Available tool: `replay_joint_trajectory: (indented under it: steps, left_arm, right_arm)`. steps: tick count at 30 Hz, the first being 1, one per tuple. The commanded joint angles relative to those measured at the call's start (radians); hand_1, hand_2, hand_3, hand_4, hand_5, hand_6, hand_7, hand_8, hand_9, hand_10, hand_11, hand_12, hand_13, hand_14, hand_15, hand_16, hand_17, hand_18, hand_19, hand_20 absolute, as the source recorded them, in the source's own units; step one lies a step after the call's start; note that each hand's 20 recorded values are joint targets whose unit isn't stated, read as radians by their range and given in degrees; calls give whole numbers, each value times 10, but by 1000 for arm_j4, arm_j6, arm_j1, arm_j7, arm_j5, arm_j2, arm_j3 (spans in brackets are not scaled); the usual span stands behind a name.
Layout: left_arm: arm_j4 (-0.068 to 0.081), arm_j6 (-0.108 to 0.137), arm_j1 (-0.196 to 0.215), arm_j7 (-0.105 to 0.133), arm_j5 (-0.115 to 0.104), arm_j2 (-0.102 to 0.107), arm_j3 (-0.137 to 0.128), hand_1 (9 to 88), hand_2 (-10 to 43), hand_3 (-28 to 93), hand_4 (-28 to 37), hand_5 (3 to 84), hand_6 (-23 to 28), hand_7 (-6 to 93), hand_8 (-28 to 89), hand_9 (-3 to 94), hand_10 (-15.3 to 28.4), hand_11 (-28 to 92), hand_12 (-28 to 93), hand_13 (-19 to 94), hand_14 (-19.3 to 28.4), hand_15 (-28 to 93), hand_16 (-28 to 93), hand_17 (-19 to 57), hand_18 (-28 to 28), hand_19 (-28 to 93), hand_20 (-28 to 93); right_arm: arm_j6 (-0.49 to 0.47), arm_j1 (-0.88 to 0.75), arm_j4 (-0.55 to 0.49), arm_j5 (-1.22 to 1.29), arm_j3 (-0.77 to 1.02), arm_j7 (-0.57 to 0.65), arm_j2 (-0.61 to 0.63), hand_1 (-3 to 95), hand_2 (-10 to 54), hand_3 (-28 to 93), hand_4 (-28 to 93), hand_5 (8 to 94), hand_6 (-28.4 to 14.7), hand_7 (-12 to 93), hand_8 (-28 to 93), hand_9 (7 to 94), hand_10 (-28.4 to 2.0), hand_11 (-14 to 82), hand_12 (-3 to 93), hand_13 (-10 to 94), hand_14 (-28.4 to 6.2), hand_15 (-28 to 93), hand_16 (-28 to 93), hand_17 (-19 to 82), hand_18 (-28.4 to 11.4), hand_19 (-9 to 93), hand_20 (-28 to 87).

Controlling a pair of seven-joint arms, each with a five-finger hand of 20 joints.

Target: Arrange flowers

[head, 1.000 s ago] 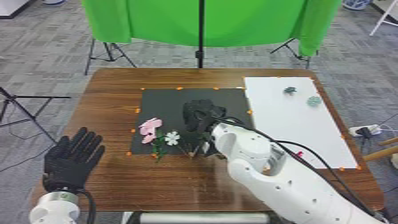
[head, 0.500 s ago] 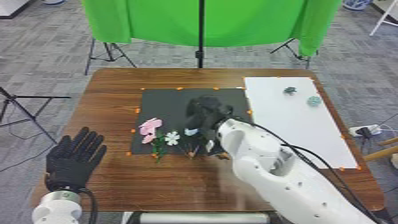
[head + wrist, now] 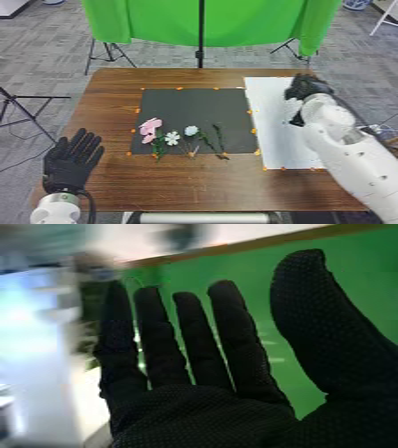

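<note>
Your right hand [image 3: 306,89] open wide, empty, above white sheet [image 3: 277,135]; flowers [image 3: 149,126] on black mat [image 3: 182,107] between it and your left hand [image 3: 69,170], also open, empty.

My right hand [image 3: 306,87] hides part of the white sheet [image 3: 280,130]. The head view crops my left arm [image 3: 55,210]. My wrist view's background [image 3: 40,349] is blurred

The bench [image 3: 169,180] is of brown wood, smooth and slightly glossy. The black sheet [image 3: 191,110] looks matt, the white sheet [image 3: 280,145] smooth like paper. The backdrop [image 3: 147,22] is cloth. The right hand [image 3: 307,88] has rough-textured fabric; the right arm's shell [image 3: 355,162] resembles smooth plastic.
</note>
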Motion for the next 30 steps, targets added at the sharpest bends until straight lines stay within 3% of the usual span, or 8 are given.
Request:
replay_joint_trajectory:
  steps: [1, 7, 9, 13, 17, 20, 24, 30]
  left_arm:
    - [-2, 13, 7, 1, 3, 1, 13, 272, 196, 771, -283, 475, 98, 165, -102, 400, 157, 250, 108, 296, 151, 416, -70, -53, 133, 323, 158]
    - [-2, 23, 3, 3, 5, -1, 23, 272, 196, 771, -283, 476, 99, 165, -102, 400, 156, 251, 108, 296, 152, 418, -70, -53, 133, 323, 158]
    - [-1, 34, -10, 2, -8, 2, 34, 272, 195, 772, -283, 476, 99, 165, -102, 401, 156, 252, 108, 296, 152, 418, -71, -53, 133, 323, 159]
    - [4, 32, -23, -2, -2, 3, 46, 272, 196, 772, -283, 477, 98, 168, -102, 402, 157, 254, 108, 297, 152, 421, -71, -54, 134, 326, 160]
    - [9, 32, -28, -2, -16, 0, 53, 271, 195, 775, -283, 478, 99, 168, -103, 402, 157, 255, 107, 297, 152, 422, -71, -54, 134, 327, 160]
    - [10, 30, -34, -8, -6, -2, 58, 271, 192, 776, -283, 477, 100, 168, -103, 397, 156, 255, 107, 296, 152, 422, -72, -53, 133, 326, 159]
    - [9, 19, -33, -7, -5, -2, 54, 271, 191, 777, -283, 475, 99, 168, -104, 394, 156, 255, 106, 296, 151, 422, -72, -53, 134, 326, 159]
    - [6, 10, -32, -8, 2, -1, 48, 272, 188, 776, -283, 472, 98, 169, -104, 393, 155, 254, 106, 295, 150, 421, -72, -53, 133, 325, 158]
  right_arm:
    - [-39, 44, 58, 13, 7, 18, 49, 403, -91, 818, -282, 488, -56, 128, -108, 382, -172, 77, 125, 327, -185, 192, 174, 145, -214, 631, 256]
    - [-68, 121, 186, 61, -57, -14, 24, 437, -95, 814, -282, 474, -46, 135, -112, 371, -153, 75, 115, 334, -176, 177, 179, 149, -210, 620, 235]
    - [-68, 149, 226, 87, -81, 13, 22, 454, -95, 815, -282, 475, -39, 141, -114, 383, -133, 86, 113, 365, -164, 178, 179, 172, -216, 615, 228]
    - [-55, 154, 251, 75, -98, 9, 27, 499, -95, 811, -282, 496, -25, 160, -125, 415, -121, 106, 107, 426, -153, 202, 177, 216, -224, 628, 223]
    - [45, 142, 266, 20, -138, -12, 41, 547, -95, 790, -283, 584, -9, 168, -133, 568, -121, 142, 124, 561, -114, 267, 183, 245, -209, 648, 228]
    - [150, 121, 268, 25, -143, -3, 43, 614, -95, 692, -283, 696, -1, 188, -46, 758, -109, 100, 297, 661, -75, 265, 350, 268, -199, 668, 264]
    - [197, 102, 230, 1, -140, -31, 52, 640, -95, 672, -283, 776, 7, 250, 15, 847, -101, 138, 425, 720, -68, 339, 426, 288, -199, 700, 299]
    - [211, 50, 16, 29, -108, -69, 78, 635, -95, 697, -283, 782, 5, 268, 27, 857, -103, 143, 449, 720, -75, 367, 433, 286, -204, 712, 316]
